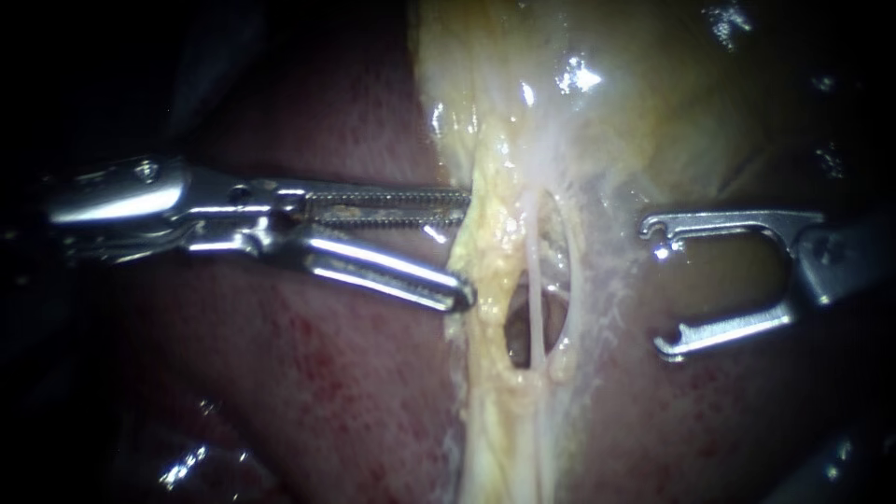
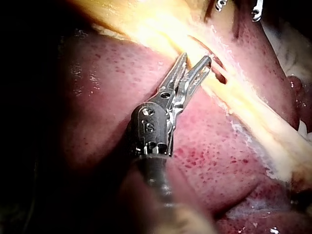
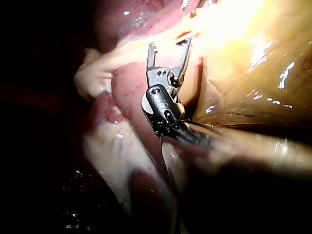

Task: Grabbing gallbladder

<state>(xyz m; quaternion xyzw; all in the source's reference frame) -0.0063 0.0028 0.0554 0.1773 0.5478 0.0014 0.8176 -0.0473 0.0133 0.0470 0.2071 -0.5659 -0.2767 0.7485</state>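
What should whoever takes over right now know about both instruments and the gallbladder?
Left instrument: jaws open, tips at the edge of the yellow band that runs down from the gallbladder; nothing gripped.
Right instrument: jaws open wide on the band's other side, holding nothing.
Pale tubes cross a gap in the band between the two instruments; the liver lies around it.
Done: nothing grabbed yet.
Left: close on the gallbladder tissue, probably with the left instrument, which is nearest.

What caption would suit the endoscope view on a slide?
Jaws open, the left instrument and right instrument flank the pale tissue strip running from the gallbladder across the liver.
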